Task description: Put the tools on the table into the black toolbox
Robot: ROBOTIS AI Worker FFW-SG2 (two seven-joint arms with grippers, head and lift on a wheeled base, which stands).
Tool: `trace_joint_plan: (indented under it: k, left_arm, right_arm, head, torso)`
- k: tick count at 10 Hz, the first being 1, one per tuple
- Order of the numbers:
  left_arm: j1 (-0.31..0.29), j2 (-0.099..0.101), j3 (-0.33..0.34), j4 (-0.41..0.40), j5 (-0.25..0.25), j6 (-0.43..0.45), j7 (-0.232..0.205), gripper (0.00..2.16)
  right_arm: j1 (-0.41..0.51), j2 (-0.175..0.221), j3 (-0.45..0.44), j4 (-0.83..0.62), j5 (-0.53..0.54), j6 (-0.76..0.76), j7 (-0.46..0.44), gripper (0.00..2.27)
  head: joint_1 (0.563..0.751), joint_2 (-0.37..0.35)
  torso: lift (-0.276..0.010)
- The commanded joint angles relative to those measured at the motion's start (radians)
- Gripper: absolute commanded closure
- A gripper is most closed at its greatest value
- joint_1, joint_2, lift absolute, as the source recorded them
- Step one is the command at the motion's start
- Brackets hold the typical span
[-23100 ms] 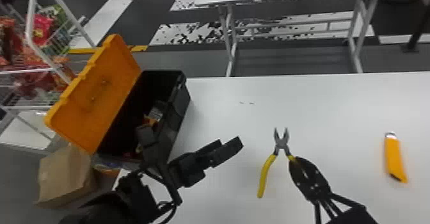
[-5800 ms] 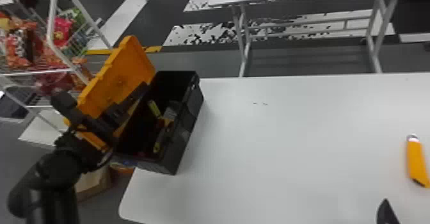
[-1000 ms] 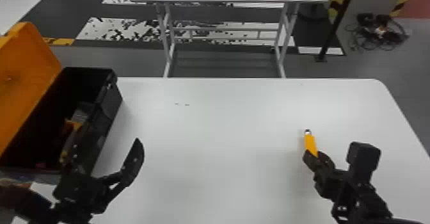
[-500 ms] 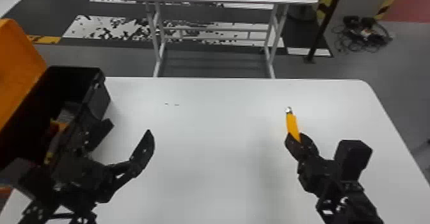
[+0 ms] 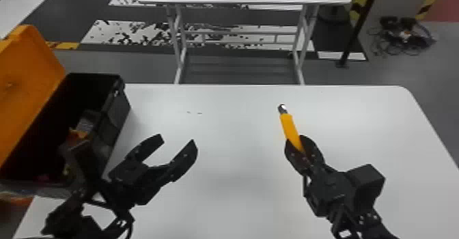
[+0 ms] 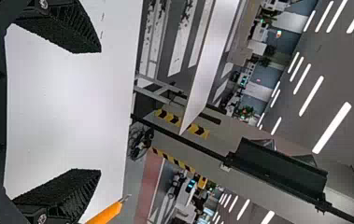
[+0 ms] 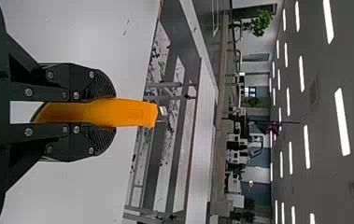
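Table's [image 5: 239, 118] got the box [image 5: 116, 122] on the left, lid [image 5: 27, 84] up, so tools can go in; left claw [image 5: 177, 141] is spread, maybe for a handover, and right claw [image 5: 296, 140] pinches the knife [image 5: 289, 125], silver end sticking out, probably leaving room to grab

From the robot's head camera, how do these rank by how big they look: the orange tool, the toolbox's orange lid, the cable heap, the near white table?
1. near white table
2. orange lid
3. cable heap
4. orange tool

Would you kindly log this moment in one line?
right gripper: jaws shut on orange tool | left gripper: jaws open | toolbox lid: open
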Motion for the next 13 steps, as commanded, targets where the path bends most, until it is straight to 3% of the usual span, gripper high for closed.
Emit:
trace_joint_plan:
  k: [1, 3, 4, 8, 13]
  left_arm:
    - [-0.048, -0.001, 0.009, -0.011, 0.074, 0.145, -0.006, 0.07]
    - [-0.108, -0.001, 0.02, -0.02, 0.171, 0.317, -0.02, 0.07]
    - [-0.126, -0.001, 0.015, -0.02, 0.194, 0.363, -0.02, 0.07]
    - [-0.135, -0.001, 0.02, -0.011, 0.312, 0.428, -0.03, 0.08]
    - [-0.143, -0.006, 0.026, 0.004, 0.393, 0.477, -0.056, 0.08]
  right_arm:
    - [0.021, 0.001, 0.035, 0.006, 0.056, -0.06, 0.009, 2.17]
    - [0.049, -0.008, 0.063, 0.014, 0.066, -0.136, 0.032, 2.17]
    - [0.064, -0.014, 0.075, 0.012, 0.072, -0.173, 0.036, 2.17]
    - [0.089, -0.046, 0.15, 0.006, 0.082, -0.225, 0.041, 2.17]
    - [0.095, -0.057, 0.218, 0.006, 0.108, -0.225, 0.053, 2.17]
  head:
    - [0.695, 0.051]
    - [0.695, 0.063]
    - [0.695, 0.066]
    - [0.695, 0.08]
    - [0.695, 0.122]
  torso:
    - [-0.075]
    - [-0.075]
    - [-0.075]
    - [-0.075]
    - [-0.075]
